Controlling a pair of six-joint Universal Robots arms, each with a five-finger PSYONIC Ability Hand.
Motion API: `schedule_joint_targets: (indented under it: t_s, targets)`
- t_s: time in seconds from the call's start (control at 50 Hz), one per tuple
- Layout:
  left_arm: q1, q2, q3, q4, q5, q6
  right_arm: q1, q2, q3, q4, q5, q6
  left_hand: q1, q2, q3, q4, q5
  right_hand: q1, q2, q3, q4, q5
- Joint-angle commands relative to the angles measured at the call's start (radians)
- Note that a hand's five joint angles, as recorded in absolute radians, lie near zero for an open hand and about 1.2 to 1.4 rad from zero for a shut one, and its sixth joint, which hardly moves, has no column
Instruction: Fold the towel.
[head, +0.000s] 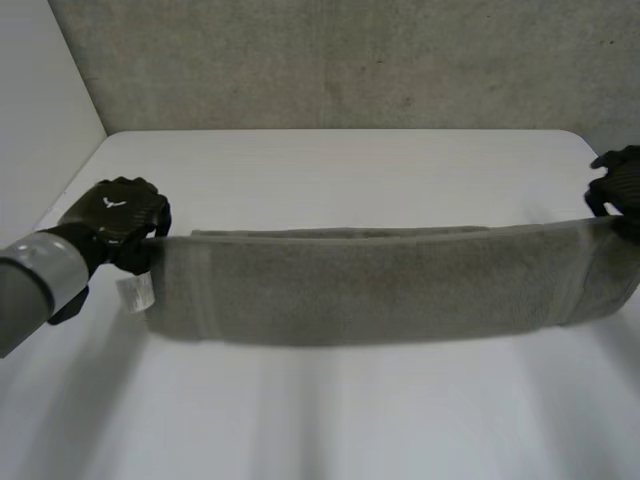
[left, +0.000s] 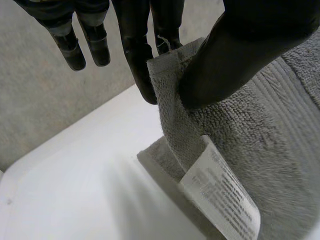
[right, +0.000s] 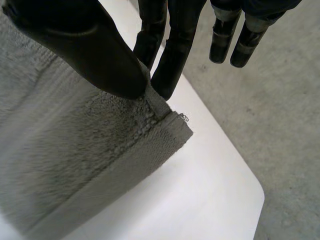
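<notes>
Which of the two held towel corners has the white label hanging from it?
The corner pinched by the left robot hand: the white label hangs just below it. The towel corner in the right robot hand shows bare cloth.

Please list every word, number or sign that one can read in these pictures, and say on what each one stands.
The tag on the towel: lines of print, too blurred to read.
Back of the left hand: a small white mark, no letters to read.
Nothing else bears text.
</notes>
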Motion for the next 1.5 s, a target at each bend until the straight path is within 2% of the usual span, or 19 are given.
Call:
schedule_joint_targets:
  t_s: [0.02, 0.26, 0.42, 0.64, 0.66, 0.68, 0.7, 0.72, 0.74, 0.76, 0.78, 0.86, 1.06, 1.16, 1.24, 1.34, 1.4, 1.44, 1.5]
  targets:
    - [-0.017, -0.230, 0.224, -0.006, -0.021, -0.005, 0.085, 0.174, -0.133, -0.059, 0.099, 0.015, 0.138, 0.049, -0.044, -0.052, 0.065, 0.086, 0.072, -0.006, -0.006, 0.055]
    - [-0.071, -0.419, 0.404, 0.024, -0.072, 0.001, 0.216, 0.393, -0.251, -0.265, 0.268, 0.071, 0.138, 0.049, -0.044, -0.052, 0.065, 0.086, 0.072, -0.006, -0.006, 0.055]
    - [-0.098, -0.525, 0.470, 0.101, -0.081, 0.002, 0.257, 0.502, -0.314, -0.395, 0.309, 0.081, 0.138, 0.049, -0.044, -0.052, 0.065, 0.086, 0.072, -0.006, -0.006, 0.055]
    - [-0.121, -0.623, 0.551, 0.172, -0.152, 0.045, 0.273, 0.636, -0.450, -0.431, 0.360, 0.083, 0.138, 0.049, -0.044, -0.052, 0.065, 0.086, 0.072, -0.006, -0.006, 0.055]
    - [-0.127, -0.632, 0.557, 0.172, -0.158, 0.057, 0.276, 0.645, -0.455, -0.432, 0.363, 0.081, 0.039, -0.050, -0.044, -0.052, -0.034, -0.065, -0.078, -0.006, -0.006, -0.095]
    - [-0.132, -0.635, 0.558, 0.172, -0.162, 0.067, 0.276, 0.645, -0.455, -0.432, 0.363, 0.081, -0.267, -0.356, -0.044, -0.052, -0.340, -0.066, -0.079, -0.006, -0.006, -0.096]
    - [-0.132, -0.635, 0.558, 0.172, -0.162, 0.067, 0.279, 0.648, -0.457, -0.437, 0.373, 0.078, -0.270, -0.359, -0.044, -0.052, -0.343, -0.647, -0.660, -0.006, -0.006, -0.677]
    - [-0.135, -0.635, 0.558, 0.173, -0.171, 0.074, 0.279, 0.647, -0.457, -0.446, 0.393, 0.080, -0.642, -0.731, -0.044, -0.052, -0.715, -1.136, -1.149, -0.006, -0.006, -1.166]
    - [-0.137, -0.632, 0.558, 0.178, -0.187, 0.077, 0.279, 0.647, -0.457, -0.446, 0.394, 0.080, -0.971, -1.060, -0.044, -0.052, -1.044, -1.136, -1.149, -0.006, -0.006, -1.166]
    - [-0.137, -0.632, 0.558, 0.178, -0.187, 0.077, 0.280, 0.639, -0.454, -0.455, 0.418, 0.083, -0.975, -1.064, -0.044, -0.052, -1.047, -1.136, -1.149, -0.006, -0.006, -1.166]
    - [-0.141, -0.629, 0.556, 0.181, -0.200, 0.079, 0.280, 0.639, -0.454, -0.455, 0.418, 0.083, -1.082, -1.171, -0.044, -0.052, -1.155, -1.136, -1.149, -0.006, -0.006, -1.166]
    - [-0.155, -0.608, 0.544, 0.181, -0.221, 0.079, 0.282, 0.573, -0.405, -0.463, 0.458, 0.093, -1.083, -1.172, -0.044, -0.052, -1.156, -1.136, -1.149, -0.006, -0.006, -1.166]
    - [-0.169, -0.402, 0.334, 0.175, -0.219, 0.074, 0.242, 0.312, -0.173, -0.445, 0.450, 0.195, -1.080, -1.169, -0.044, -0.052, -1.153, -1.136, -1.149, -0.006, -0.006, -1.166]
    - [-0.181, -0.317, 0.216, 0.175, -0.217, 0.070, 0.196, 0.167, 0.018, -0.373, 0.359, 0.201, -1.074, -1.164, -0.044, -0.052, -1.147, -1.136, -1.149, -0.006, -0.006, -1.166]
    - [-0.181, -0.232, 0.111, 0.179, -0.211, 0.065, 0.150, 0.136, 0.079, -0.336, 0.306, 0.193, -1.074, -1.164, -0.044, -0.052, -1.147, -1.136, -1.149, -0.006, -0.006, -1.166]
    - [-0.181, -0.191, 0.033, 0.182, -0.205, 0.028, 0.076, 0.144, 0.137, -0.311, 0.213, 0.140, -1.069, -1.158, -0.044, -0.052, -1.141, -1.012, -1.025, -0.006, -0.006, -1.042]
    - [-0.181, -0.177, 0.001, 0.182, -0.201, -0.019, 0.065, 0.151, 0.143, -0.311, 0.202, 0.127, -1.051, -1.140, -0.044, -0.052, -1.124, -0.964, -0.978, -0.006, -0.006, -0.995]
    - [-0.181, -0.177, -0.008, 0.182, -0.195, -0.044, 0.052, 0.188, 0.143, -0.311, 0.193, 0.110, -1.051, -1.140, -0.044, -0.052, -1.124, -0.815, -0.829, -0.006, -0.006, -0.846]
    - [-0.180, -0.175, -0.019, 0.181, -0.173, -0.077, 0.050, 0.223, 0.138, -0.314, 0.186, 0.095, -1.051, -1.140, -0.044, -0.052, -1.124, -0.730, -0.743, -0.006, -0.006, -0.760]
